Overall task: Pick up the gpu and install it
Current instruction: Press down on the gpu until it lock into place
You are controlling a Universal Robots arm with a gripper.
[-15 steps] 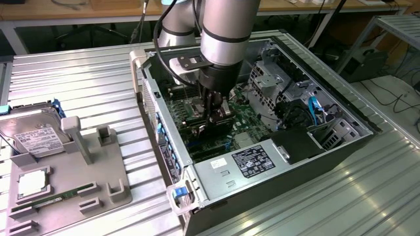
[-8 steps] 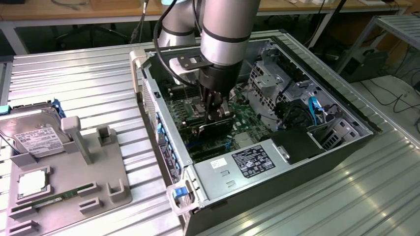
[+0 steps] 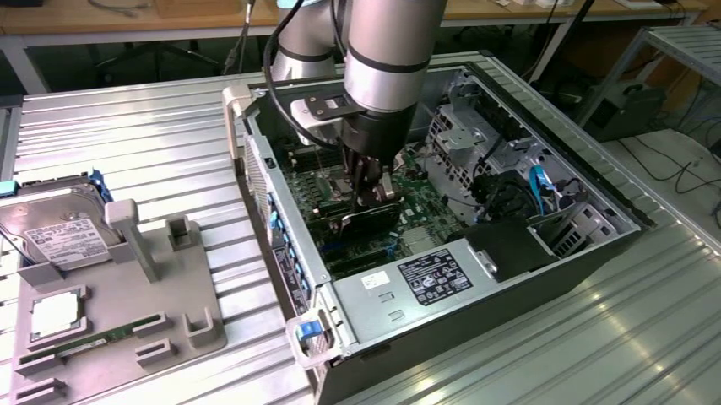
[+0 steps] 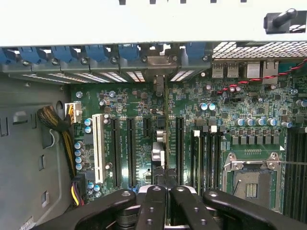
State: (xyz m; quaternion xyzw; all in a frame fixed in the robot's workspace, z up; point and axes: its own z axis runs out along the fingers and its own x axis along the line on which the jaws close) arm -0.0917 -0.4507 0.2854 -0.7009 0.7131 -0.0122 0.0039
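While the arm reaches down into the open computer case in the exterior view, its claw is closed on the top edge of the gpu, a dark card standing upright on edge over the green motherboard near the case's middle. The power supply with its white label sits at five o'clock from the card, and the metal drive cage lies at two o'clock. On the ridged metal bench, at nine o'clock from the case, a grey fixture tray carries a hard drive, a square processor and a thin RAM stick.

In the wrist view, the claw has its black fingers pressed together on the gpu, seen edge-on as a narrow strip running up between the long black expansion slots. A white slot stands at nine o'clock from the card, and the empty processor socket sits at three o'clock. Blue retention clips line the case's rear wall at twelve o'clock.
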